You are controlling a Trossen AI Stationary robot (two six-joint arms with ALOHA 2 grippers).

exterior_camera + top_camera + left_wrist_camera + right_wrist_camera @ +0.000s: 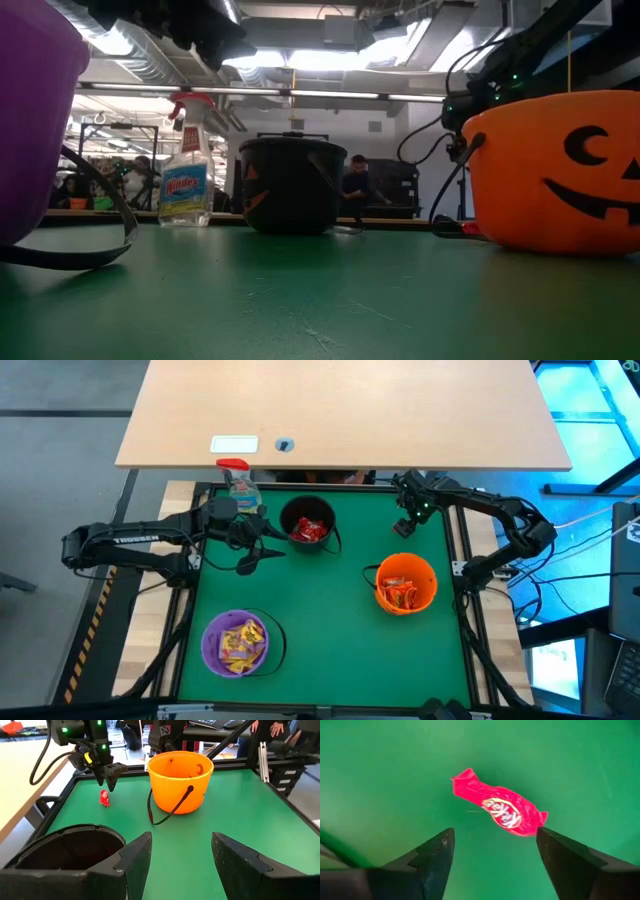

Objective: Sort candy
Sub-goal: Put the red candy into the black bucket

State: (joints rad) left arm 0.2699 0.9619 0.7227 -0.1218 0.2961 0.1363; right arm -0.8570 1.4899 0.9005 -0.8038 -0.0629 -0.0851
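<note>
Right gripper [495, 852], jaws apart, is held just above a red wrapped candy [497, 810] lying on the green counter [330, 610], between the black bucket [308, 525] and the orange bucket [405, 582]. Left gripper [180, 855], jaws apart and empty, is positioned beside the black bucket.

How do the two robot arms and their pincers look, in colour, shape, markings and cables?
Both arms are dark, jointed tubes. The left arm bears white TROSSEN lettering. The right arm has black cables trailing off it, and small green lights glow near its wrist. The left pincer and the right pincer each have two broad, wedge-shaped black fingers.
</note>
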